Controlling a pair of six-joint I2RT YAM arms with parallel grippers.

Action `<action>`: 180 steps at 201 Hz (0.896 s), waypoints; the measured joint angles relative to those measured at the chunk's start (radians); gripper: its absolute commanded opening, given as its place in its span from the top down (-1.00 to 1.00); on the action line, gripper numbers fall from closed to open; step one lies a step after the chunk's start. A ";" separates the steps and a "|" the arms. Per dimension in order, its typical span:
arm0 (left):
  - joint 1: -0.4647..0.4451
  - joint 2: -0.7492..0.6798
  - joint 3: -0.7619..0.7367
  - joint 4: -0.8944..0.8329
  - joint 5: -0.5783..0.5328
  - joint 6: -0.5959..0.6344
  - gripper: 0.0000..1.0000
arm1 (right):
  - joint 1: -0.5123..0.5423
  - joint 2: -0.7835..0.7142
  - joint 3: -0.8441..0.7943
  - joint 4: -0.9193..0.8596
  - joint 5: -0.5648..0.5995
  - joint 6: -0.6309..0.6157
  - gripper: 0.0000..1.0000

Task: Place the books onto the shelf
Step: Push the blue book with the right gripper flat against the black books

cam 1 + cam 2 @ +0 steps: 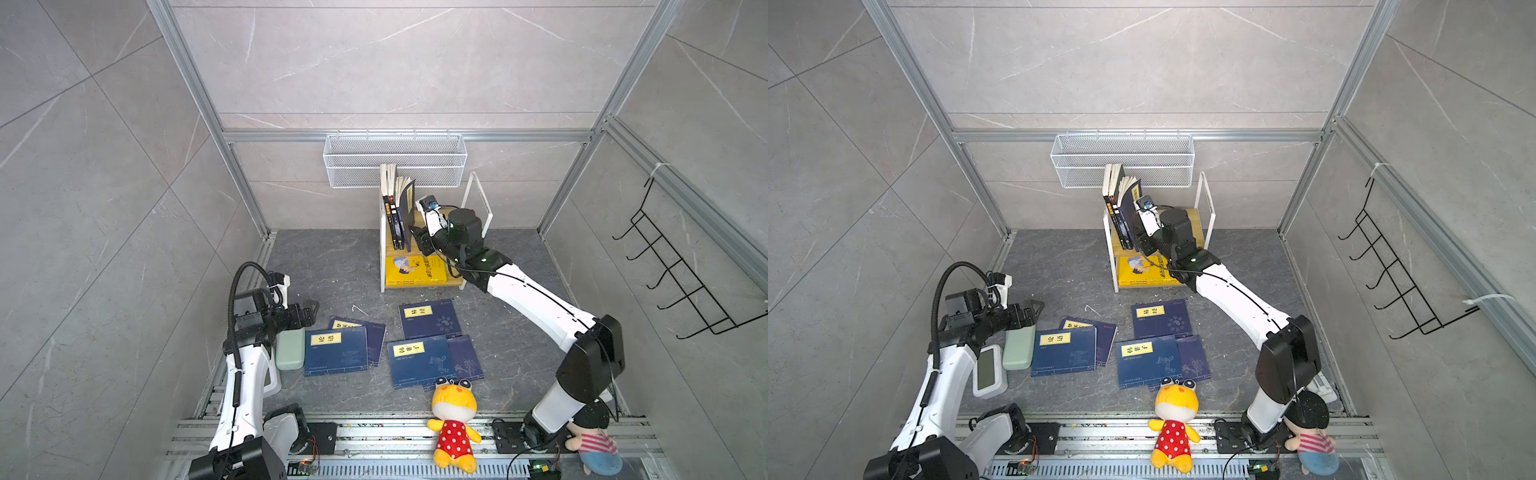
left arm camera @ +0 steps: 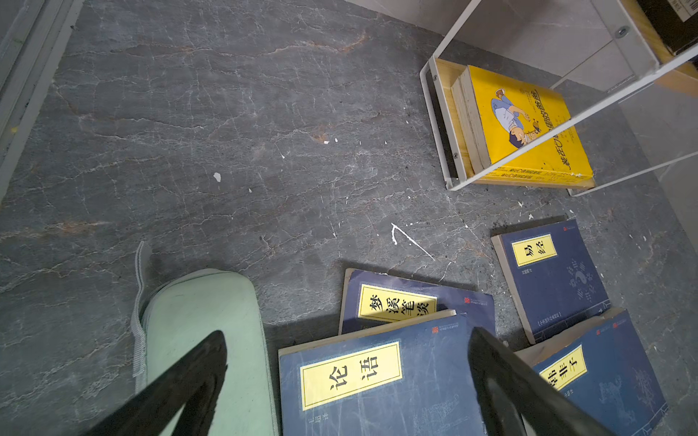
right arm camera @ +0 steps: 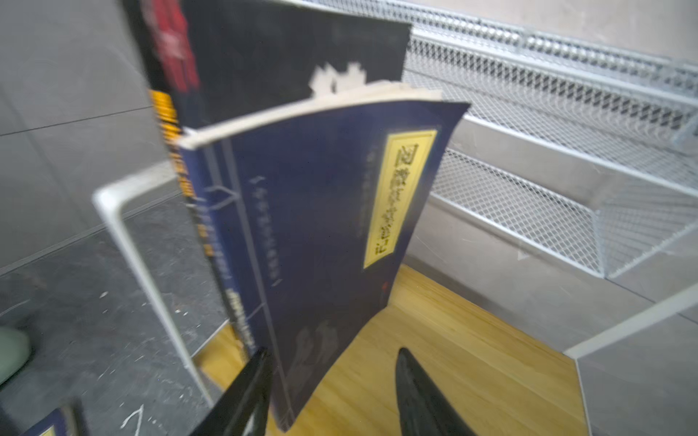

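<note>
shelf (image 1: pixel 382 266): two tiers, at the back wall under the mesh basket (image 1: pixel 395 160)
black book (image 1: pixel 390 208): upright at the left end of the top tier
navy book (image 3: pixel 321 226): upright on the top tier, just beside the black book; top pages fan out and the cover curls toward the right arm
yellow book (image 1: pixel 415 270): flat on the bottom tier, cover up
right gripper (image 3: pixel 331 353): over the top board at the navy book's lower front corner; jaws parted with the corner between them, not clamped; one finger (image 3: pixel 249 385) sits close by the spine side, contact too blurred to tell; bare board shows between the cover and the other finger
left gripper (image 2: pixel 345 343): low over the floor (image 1: pixel 332 270) at the left, jaws spread wide, nothing in them; below it lie the green case (image 2: pixel 204 321) and the floor pair
floor pair (image 1: pixel 336 349): two navy books, flat, overlapping, beside the green case
floor trio (image 1: pixel 419 359): three navy books, flat, overlapping, in front of the shelf
plush toys (image 1: pixel 453 424): two, at the front rail
</note>
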 measured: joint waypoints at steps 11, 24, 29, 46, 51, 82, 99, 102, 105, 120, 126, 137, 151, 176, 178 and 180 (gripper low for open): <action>0.001 0.000 0.000 0.001 0.000 -0.003 -0.99 | -0.013 -0.017 0.014 -0.046 -0.078 -0.034 -0.09; 0.005 0.000 0.000 0.003 0.002 -0.006 -1.00 | -0.032 -0.021 0.042 -0.097 -0.172 -0.072 -0.09; 0.006 0.000 0.000 0.004 0.002 -0.006 -0.99 | -0.038 -0.021 0.051 -0.110 -0.202 -0.086 -0.09; 0.014 0.001 0.000 0.003 0.009 -0.010 -1.00 | -0.058 -0.018 0.082 -0.159 -0.311 -0.126 -0.07; 0.016 0.001 0.000 0.004 0.011 -0.011 -1.00 | -0.061 -0.014 0.093 -0.170 -0.339 -0.136 -0.07; 0.018 0.002 0.000 0.005 0.021 -0.018 -0.99 | -0.076 0.065 0.235 -0.224 -0.467 -0.161 -0.04; 0.020 0.004 0.000 0.003 0.023 -0.022 -0.99 | -0.085 0.125 0.323 -0.246 -0.509 -0.161 -0.03; 0.020 0.004 0.000 0.003 0.023 -0.023 -0.99 | -0.086 0.137 0.338 -0.252 -0.517 -0.161 -0.03; 0.020 0.004 0.000 0.003 0.023 -0.023 -0.99 | -0.088 0.148 0.354 -0.259 -0.521 -0.161 -0.03; 0.020 0.004 0.000 0.004 0.023 -0.024 -1.00 | -0.095 0.202 0.420 -0.285 -0.544 -0.161 -0.02; 0.020 0.004 0.000 0.004 0.024 -0.024 -0.99 | -0.097 0.222 0.443 -0.297 -0.551 -0.161 -0.02; 0.020 0.004 0.000 0.003 0.024 -0.024 -0.99 | -0.099 0.257 0.483 -0.319 -0.562 -0.160 -0.01; 0.020 0.004 0.000 0.004 0.025 -0.024 -0.99 | -0.101 0.298 0.533 -0.342 -0.575 -0.160 0.02; 0.020 0.004 0.000 0.007 0.026 -0.024 -0.99 | -0.108 0.355 0.616 -0.377 -0.592 -0.156 0.09; 0.020 0.004 0.000 0.007 0.026 -0.024 -1.00 | -0.109 0.357 0.620 -0.378 -0.592 -0.156 0.09; 0.020 0.004 0.000 0.007 0.026 -0.024 -0.99 | -0.110 0.360 0.627 -0.380 -0.594 -0.156 0.10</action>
